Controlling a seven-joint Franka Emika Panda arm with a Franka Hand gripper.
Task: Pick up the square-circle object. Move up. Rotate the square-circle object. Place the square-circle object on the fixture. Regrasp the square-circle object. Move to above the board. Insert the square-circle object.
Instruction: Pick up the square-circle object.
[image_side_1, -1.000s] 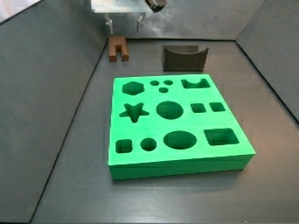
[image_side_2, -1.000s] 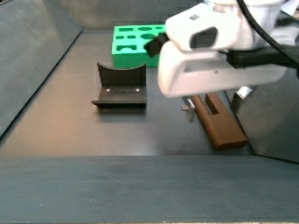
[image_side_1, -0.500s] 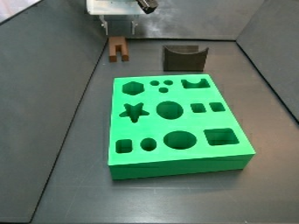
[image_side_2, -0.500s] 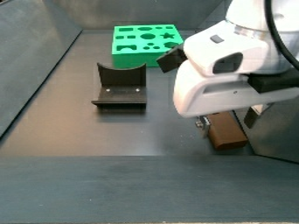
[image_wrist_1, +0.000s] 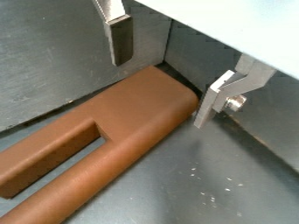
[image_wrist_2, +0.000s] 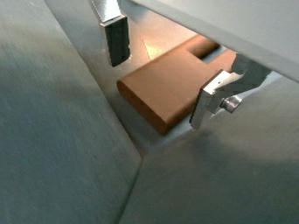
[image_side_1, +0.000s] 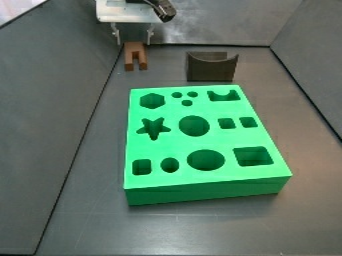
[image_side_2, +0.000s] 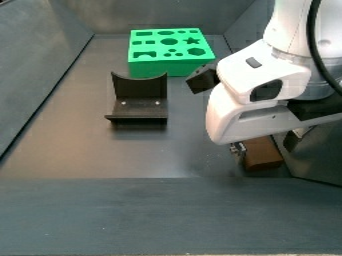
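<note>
Square-circle object (image_side_1: 135, 56): a small brown block with two prongs, lying on the tabletop (image_side_1: 80, 150) near the far left corner, close to the grey side wall; in a wrist view (image_wrist_1: 105, 144) it fills the frame, slot and prongs running away from the camera.

Tool (image_wrist_1: 170, 61): low over the brown block, directly above it in a side view (image_side_1: 132, 38). Its two silver fingers (image_wrist_1: 121, 35) stand spread to either side of the block's end, with a gap showing at each (no pad seems to press the wood yet), so it reads as wide and holding nothing.

Fixture (image_side_1: 210, 66): the dark notched block, just right of the brown piece and well apart from it, bare on top; also clear in the other fixed camera (image_side_2: 136, 100).

Board (image_side_1: 205, 140): the large green slab with star, hexagon, circle and square cutouts, nearest the camera in that side view, all holes unfilled.

Step in hand: the first one, picking up the square-circle object; the tool is still coming down over it, not yet ready to pinch.

Next move: likely closing the fingers squarely on the block's flanks, then a straight lift. The nearby wall leaves little room (a skewed grip could drag the piece against it).
</note>
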